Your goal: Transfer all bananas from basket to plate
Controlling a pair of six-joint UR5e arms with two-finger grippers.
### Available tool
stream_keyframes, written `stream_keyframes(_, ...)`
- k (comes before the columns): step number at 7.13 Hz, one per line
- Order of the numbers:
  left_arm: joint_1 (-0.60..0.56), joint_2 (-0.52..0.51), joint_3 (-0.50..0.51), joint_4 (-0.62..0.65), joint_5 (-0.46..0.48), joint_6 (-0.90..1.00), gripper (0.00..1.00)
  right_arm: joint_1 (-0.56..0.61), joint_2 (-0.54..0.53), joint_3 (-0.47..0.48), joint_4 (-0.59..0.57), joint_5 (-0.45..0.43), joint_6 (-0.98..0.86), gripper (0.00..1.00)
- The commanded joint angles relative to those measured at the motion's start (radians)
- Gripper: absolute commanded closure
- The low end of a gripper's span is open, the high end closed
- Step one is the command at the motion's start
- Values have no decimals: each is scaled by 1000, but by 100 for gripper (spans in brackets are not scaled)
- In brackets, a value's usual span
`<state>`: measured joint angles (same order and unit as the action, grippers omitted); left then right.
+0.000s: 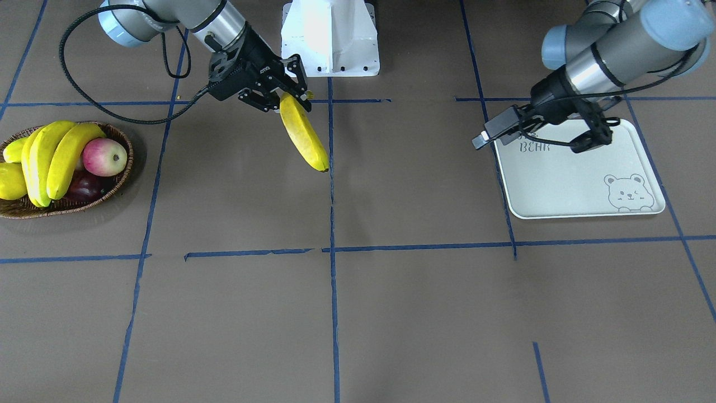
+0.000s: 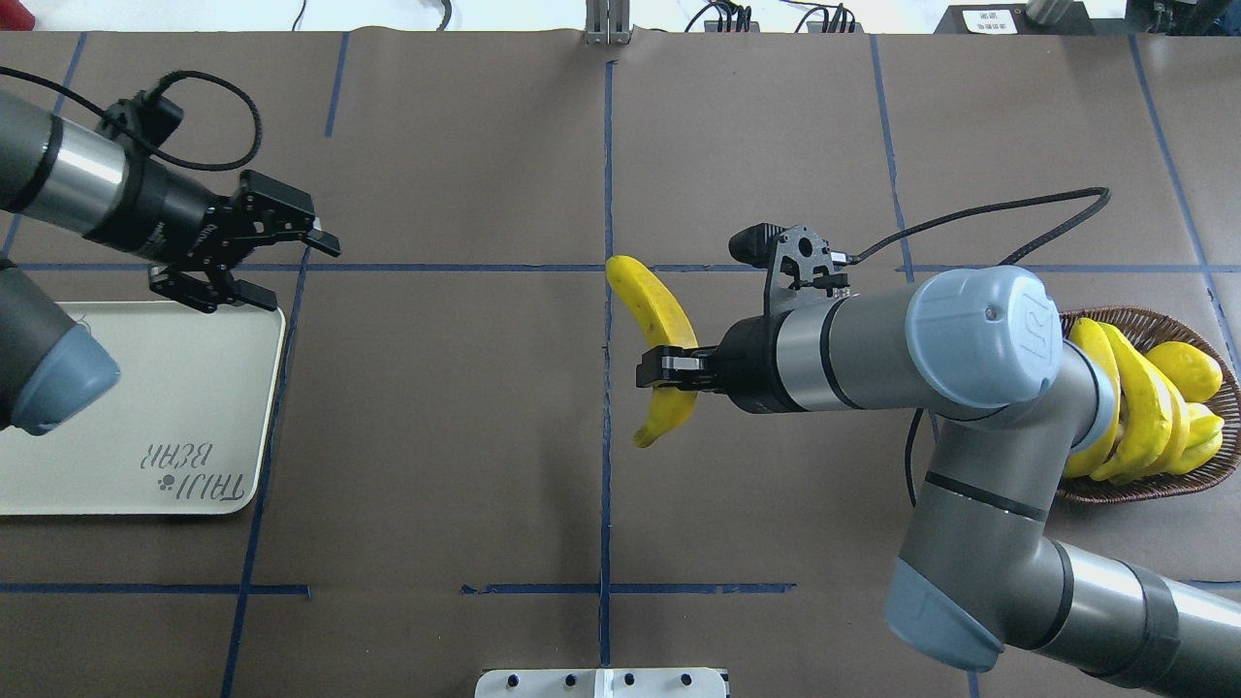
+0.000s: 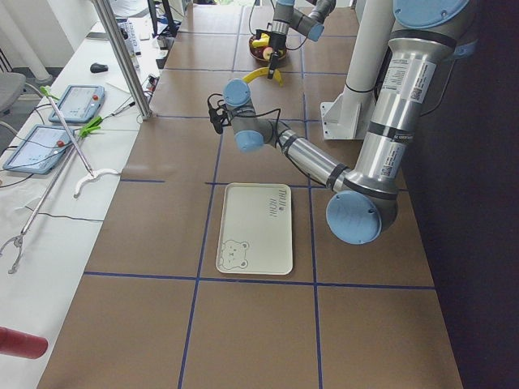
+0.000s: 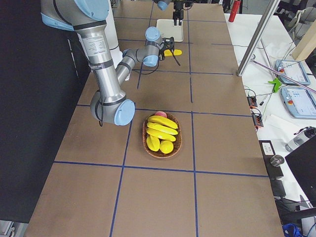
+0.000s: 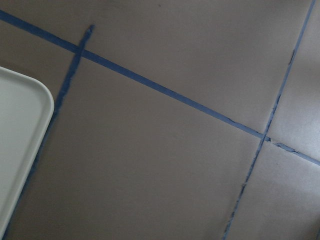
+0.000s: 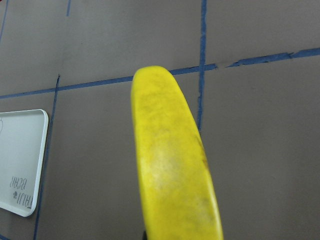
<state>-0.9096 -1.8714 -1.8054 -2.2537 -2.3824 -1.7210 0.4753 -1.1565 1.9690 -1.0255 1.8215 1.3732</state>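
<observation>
Gripping one banana (image 1: 305, 134) in the right gripper (image 1: 285, 95), with the fingers clamped across the fruit close to its upper end; upper middle of the front-facing view. Slanting the banana down and to the right there, with the lower tip reaching the vertical blue tape line (image 1: 332, 212) at frame centre, well apart from the basket (image 1: 67, 206) and the plate (image 1: 559, 190). Appearing in the overhead view at mid-frame, just right of the same centre line, curving above and below the black fingers. Filling the lower middle of the right wrist view with yellow peel, against the brown table (image 1: 391, 313) and crossed tape.

Holding the left gripper (image 2: 296, 274) with its fingers spread apart, hovering at the plate's upper right corner in the overhead view, near the left edge of the frame; in the front-facing view, over the upper left part of the plate, right side of the frame. Lying flat on the table, with the lettering beside the gripper and the bear face in the plate's lower right corner. Catching only the plate's rounded corner at the left edge of the left wrist view.

Sitting in the basket at the far left of the front-facing view: three more bananas (image 1: 53, 159) laid side by side, a pink-red apple (image 1: 104, 157) touching them on the right, a dark red fruit (image 1: 84, 187) below the apple, and paler yellow fruits (image 1: 11, 182) at the left edge.
</observation>
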Motion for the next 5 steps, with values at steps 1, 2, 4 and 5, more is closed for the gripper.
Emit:
stream_keyframes(1,87,-99,14,3,113,-176,0,-61,47,-16,-1,-80,6,97)
stream_keyframes(2,95,-121,12,2,114,-199,0,-70,85,-51,-1,-90,9,97)
stream_keyframes(4,121,-173,15,-6,117,-276,0,-90,118,-79,1,-120,29,97)
stream_keyframes(5,144,-179,11,-6,139,-294,0,-99,135,-81,-1,-132,46,97)
